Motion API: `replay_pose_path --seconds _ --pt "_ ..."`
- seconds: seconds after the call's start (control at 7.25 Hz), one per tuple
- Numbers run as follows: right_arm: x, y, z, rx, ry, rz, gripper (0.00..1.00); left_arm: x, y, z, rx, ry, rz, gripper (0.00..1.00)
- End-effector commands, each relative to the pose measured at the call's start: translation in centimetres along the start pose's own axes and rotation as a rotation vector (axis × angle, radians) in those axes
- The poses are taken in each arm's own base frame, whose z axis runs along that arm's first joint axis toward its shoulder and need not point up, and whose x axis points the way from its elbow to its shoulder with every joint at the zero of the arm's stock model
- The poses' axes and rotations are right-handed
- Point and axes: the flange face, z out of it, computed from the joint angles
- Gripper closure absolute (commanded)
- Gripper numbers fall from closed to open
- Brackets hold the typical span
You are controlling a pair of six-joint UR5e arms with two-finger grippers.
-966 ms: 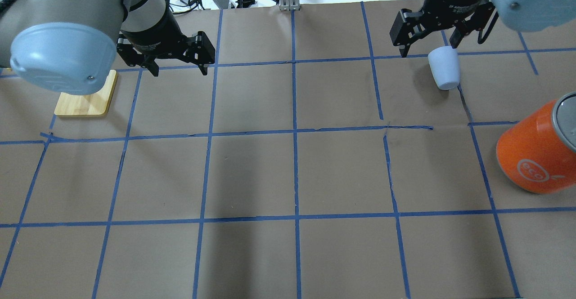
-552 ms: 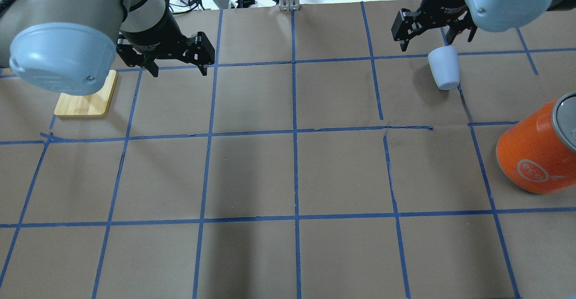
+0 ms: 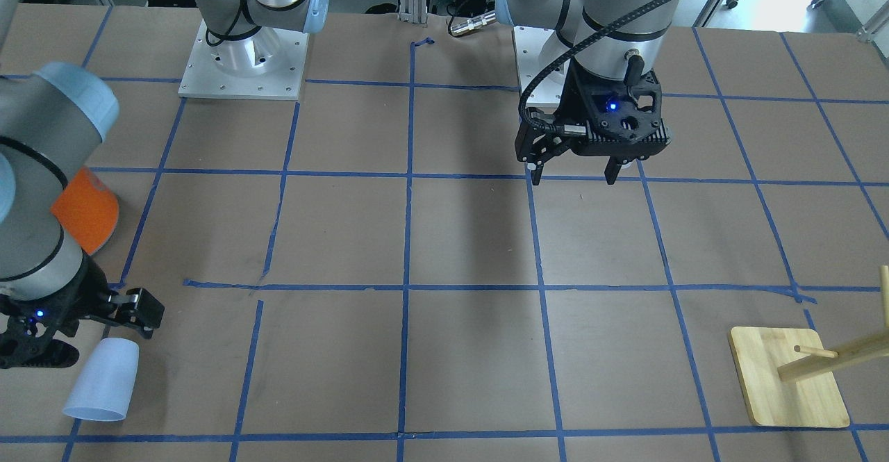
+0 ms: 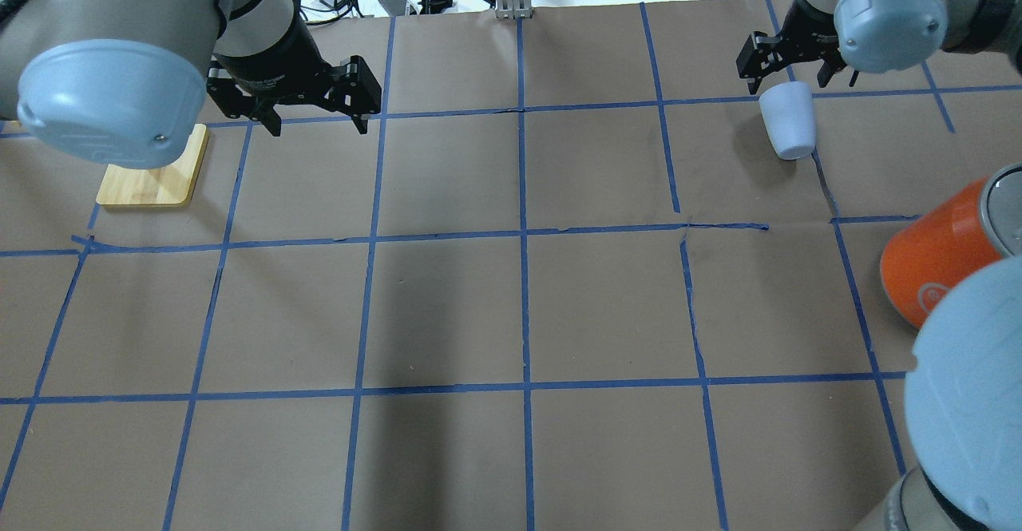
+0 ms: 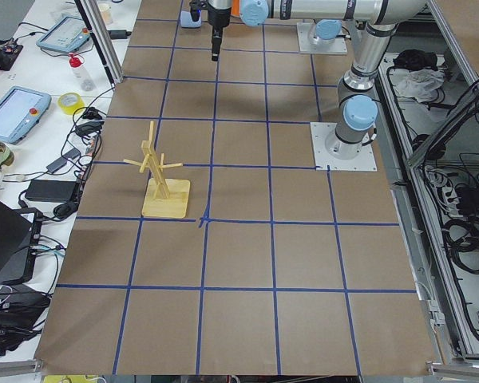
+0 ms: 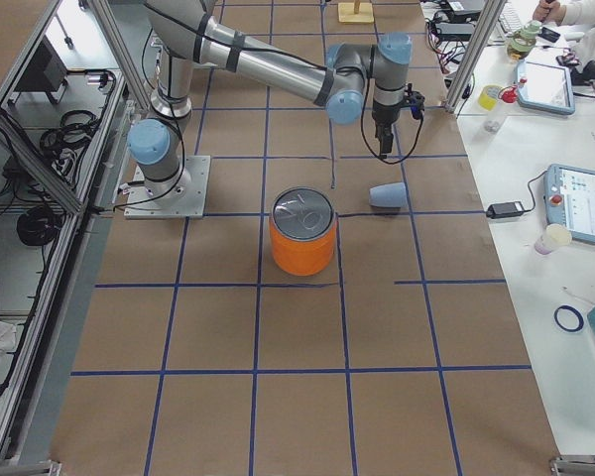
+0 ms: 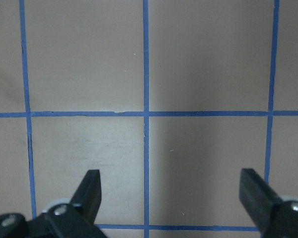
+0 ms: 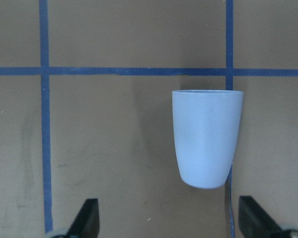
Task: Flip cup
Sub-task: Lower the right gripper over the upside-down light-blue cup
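Note:
The pale blue cup [image 4: 786,124] lies on its side on the brown paper at the far right, rim pointing away from the robot's base. It also shows in the front view [image 3: 103,389], the right side view [image 6: 388,195] and the right wrist view [image 8: 206,139]. My right gripper [image 4: 798,77] is open and empty, hovering above the cup's rim end without touching it; in the right wrist view [image 8: 171,220] the cup sits between the fingers, closer to the right one. My left gripper [image 4: 319,120] is open and empty over bare paper, also seen in the front view [image 3: 574,176].
A large orange can [image 4: 934,275] with a silver top stands near the right edge, closer to the robot than the cup. A wooden peg stand [image 3: 788,378] on a bamboo base [image 4: 156,180] is at the far left. My right arm's elbow [image 4: 974,387] fills the lower right corner.
My right gripper has come down toward the cup, and slightly to the right in the overhead view, and its elbow has swung into the lower right. The cup and left arm have not moved.

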Motion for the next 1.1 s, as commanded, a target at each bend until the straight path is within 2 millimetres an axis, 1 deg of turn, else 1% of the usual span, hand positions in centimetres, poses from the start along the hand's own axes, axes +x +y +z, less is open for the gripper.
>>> replay_pose_path --seconds 0.0,0.14,0.41,0.55,0.69,0.83,0.97 --pt "0.5 -1.1 4.0 -0.004 0.003 0.001 0.00 0.0 0.0 0.0 0.000 0.000 0.000 0.00" --pt "1.4 -1.3 5.6 -0.016 0.005 -0.001 0.00 0.0 0.0 0.0 0.000 0.000 0.000 0.00" --pt "4.7 -1.5 8.7 -0.052 0.003 0.048 0.00 0.0 0.0 0.0 0.000 0.000 0.000 0.00" --pt "5.5 -1.5 10.1 -0.071 0.000 0.068 0.00 0.0 0.0 0.0 0.000 0.000 0.000 0.00" --pt "5.6 -1.4 10.8 -0.080 -0.002 0.072 0.00 0.0 0.0 0.0 0.000 0.000 0.000 0.00" --pt "5.6 -1.3 12.0 -0.098 -0.007 0.068 0.00 0.0 0.0 0.0 0.000 0.000 0.000 0.00" --pt "5.5 -1.3 12.5 -0.104 -0.008 0.066 0.00 0.0 0.0 0.0 0.000 0.000 0.000 0.00"
